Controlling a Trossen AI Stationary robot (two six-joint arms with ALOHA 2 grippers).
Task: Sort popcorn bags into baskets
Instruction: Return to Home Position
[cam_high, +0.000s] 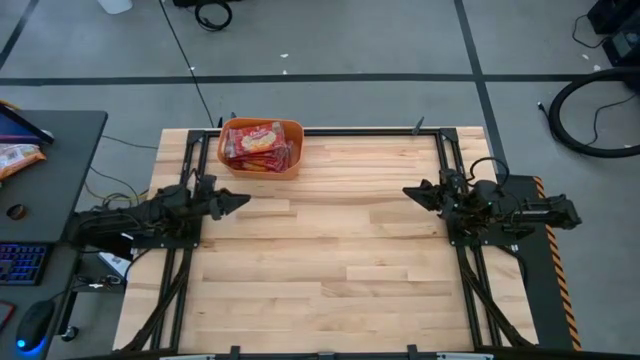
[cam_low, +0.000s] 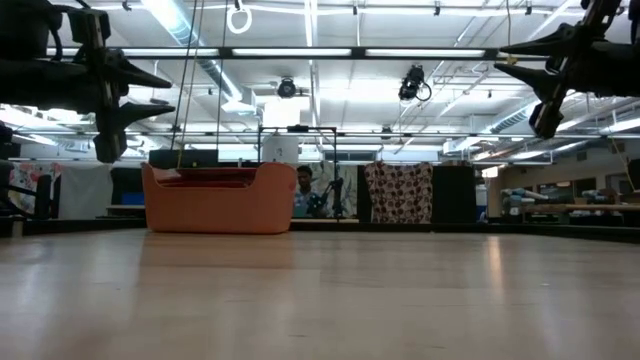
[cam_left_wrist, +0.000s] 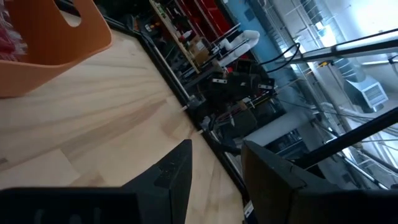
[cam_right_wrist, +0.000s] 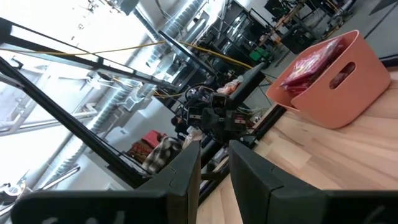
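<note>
An orange basket (cam_high: 296, 152) stands at the table's far edge, left of the middle, resting on its base. Several red popcorn bags (cam_high: 258, 142) lie piled inside it; the right wrist view shows them above the rim (cam_right_wrist: 314, 62). My left gripper (cam_high: 243, 201) hangs open above the table near its left edge, pointing level toward the right, a short way in front of the basket. My right gripper (cam_high: 410, 192) hangs open near the right edge, pointing toward the left. Nothing is between either pair of fingers (cam_left_wrist: 177, 168) (cam_right_wrist: 186, 165).
Bare wooden tabletop (cam_high: 330, 260) lies between the two arms and toward the near edge. A black frame rail (cam_high: 360, 131) runs along the far edge. A desk (cam_high: 50, 170) with an orange-and-white snack bag (cam_high: 15, 158) stands left of the table. A person (cam_low: 303, 190) shows far behind the basket.
</note>
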